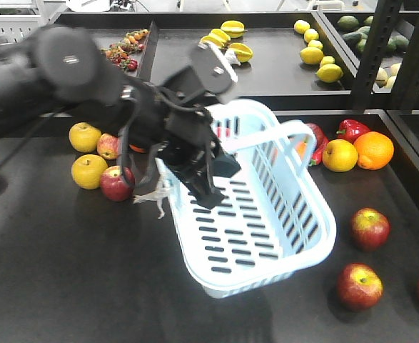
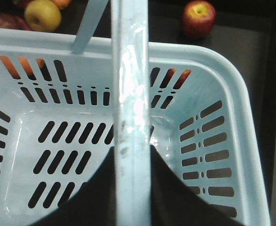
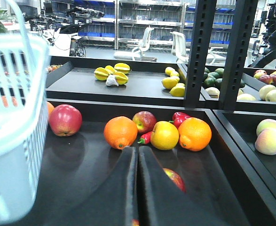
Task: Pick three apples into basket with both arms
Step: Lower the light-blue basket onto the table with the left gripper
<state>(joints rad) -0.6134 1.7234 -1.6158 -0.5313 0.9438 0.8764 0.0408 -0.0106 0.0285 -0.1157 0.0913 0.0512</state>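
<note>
The left gripper (image 2: 132, 153) is clamped on the hoop handle (image 2: 130, 70) of the pale blue basket (image 1: 316, 214), with one black finger on either side of the bar. The basket is tilted over the middle of the bench (image 1: 66, 271). A clear plastic scrap (image 1: 152, 196) dangles from its rim. The right gripper (image 3: 138, 157) has its fingers pressed together on nothing, and a red apple (image 3: 174, 180) shows just beyond its tips. Three red apples (image 1: 359, 286) lie at the bench's front right corner, apart from the basket. An orange (image 1: 373, 150) and a yellow apple (image 1: 340, 155) sit near the back right edge.
</note>
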